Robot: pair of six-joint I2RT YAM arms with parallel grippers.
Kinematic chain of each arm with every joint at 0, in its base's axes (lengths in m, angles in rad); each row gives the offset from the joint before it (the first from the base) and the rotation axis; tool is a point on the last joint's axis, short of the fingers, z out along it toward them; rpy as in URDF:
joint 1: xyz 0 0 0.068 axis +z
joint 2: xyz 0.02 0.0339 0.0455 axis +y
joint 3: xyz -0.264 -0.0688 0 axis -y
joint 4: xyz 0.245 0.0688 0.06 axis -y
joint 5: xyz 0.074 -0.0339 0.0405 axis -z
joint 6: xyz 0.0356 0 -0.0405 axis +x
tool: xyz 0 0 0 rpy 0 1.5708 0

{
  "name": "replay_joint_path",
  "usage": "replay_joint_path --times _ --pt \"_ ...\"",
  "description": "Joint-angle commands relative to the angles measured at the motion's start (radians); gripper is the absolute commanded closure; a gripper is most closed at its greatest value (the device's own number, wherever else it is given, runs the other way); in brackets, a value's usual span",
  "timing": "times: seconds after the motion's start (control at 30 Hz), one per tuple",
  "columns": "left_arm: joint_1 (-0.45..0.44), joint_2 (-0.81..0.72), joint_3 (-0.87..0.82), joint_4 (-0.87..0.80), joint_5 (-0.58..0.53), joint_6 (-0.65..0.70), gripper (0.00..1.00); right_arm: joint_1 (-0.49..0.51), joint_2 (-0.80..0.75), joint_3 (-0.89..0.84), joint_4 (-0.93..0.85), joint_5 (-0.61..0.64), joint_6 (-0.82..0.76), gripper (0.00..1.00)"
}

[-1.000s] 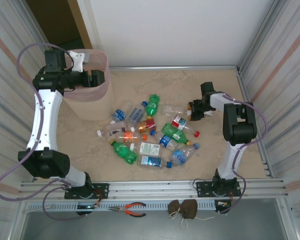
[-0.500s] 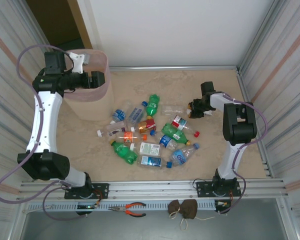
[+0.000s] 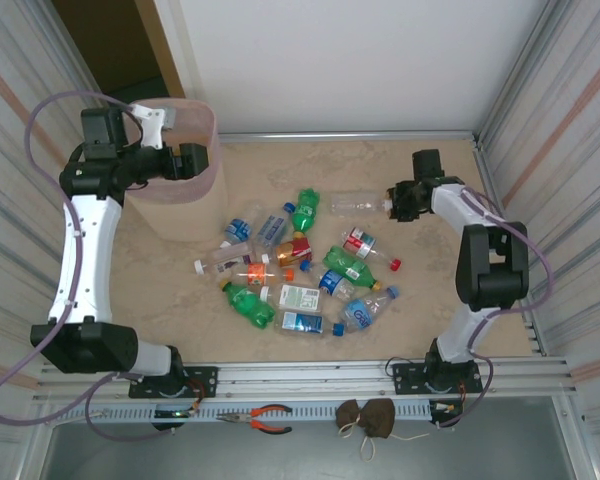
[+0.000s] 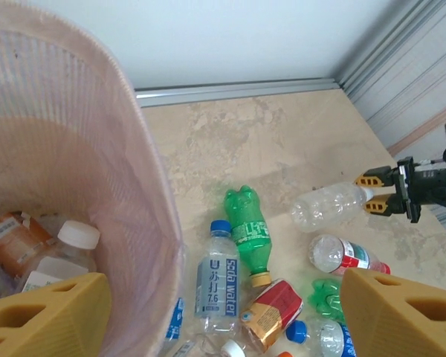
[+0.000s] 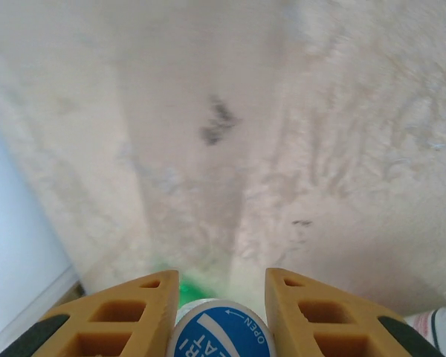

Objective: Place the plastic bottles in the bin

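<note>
Right gripper (image 3: 394, 204) is pinching a seemingly light, crushable bottle (image 3: 355, 203) by its stiff cap (image 5: 223, 338). Left gripper (image 3: 188, 160) is gaping over the bin (image 3: 195, 195).

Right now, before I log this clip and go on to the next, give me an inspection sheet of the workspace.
Surface: beige marbled table, no spills seen.
Job's things: a dozen or so bottles heaped mid-table; bin far left, several bottles inside.
Clutter: orange-handled pliers and brown pouches on the near ledge.
Grippers: left gripper open over the bin; right gripper shut on a clear bottle by its cap.
Cables: a cable loops beside each arm, no snag seen.
Surroundings: corrugated side walls, white back panel.
</note>
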Motion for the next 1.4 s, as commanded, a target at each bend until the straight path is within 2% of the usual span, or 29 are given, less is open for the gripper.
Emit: replay_joint_path --times 0.0,0.23,0.43,0.63,1.0,1.13,1.37 --pt "-0.012 -0.046 -0.013 0.078 0.058 -0.015 0.19 -0.006 -0.091 0.028 0.022 0.082 -0.164 0.83" --pt "-0.12 -0.085 -0.014 0.131 0.049 0.044 0.19 0.007 -0.231 0.041 0.105 0.066 -0.495 0.89" --pt "-0.265 -0.082 -0.005 0.177 0.008 0.097 0.17 0.036 -0.324 0.098 0.068 0.04 -0.654 0.93" --pt "-0.418 -0.003 0.059 0.179 -0.04 0.142 0.15 0.108 -0.395 0.152 0.015 0.061 -0.741 0.93" --pt "-0.614 0.225 0.206 0.075 -0.028 0.269 0.12 0.237 -0.469 0.241 -0.063 0.084 -0.8 0.93" --pt "-0.65 0.294 0.257 0.031 -0.038 0.305 0.11 0.262 -0.48 0.258 -0.078 0.086 -0.801 0.93" --pt "-0.681 0.388 0.322 -0.044 0.053 0.365 0.12 0.299 -0.489 0.282 -0.092 0.115 -0.821 0.93"
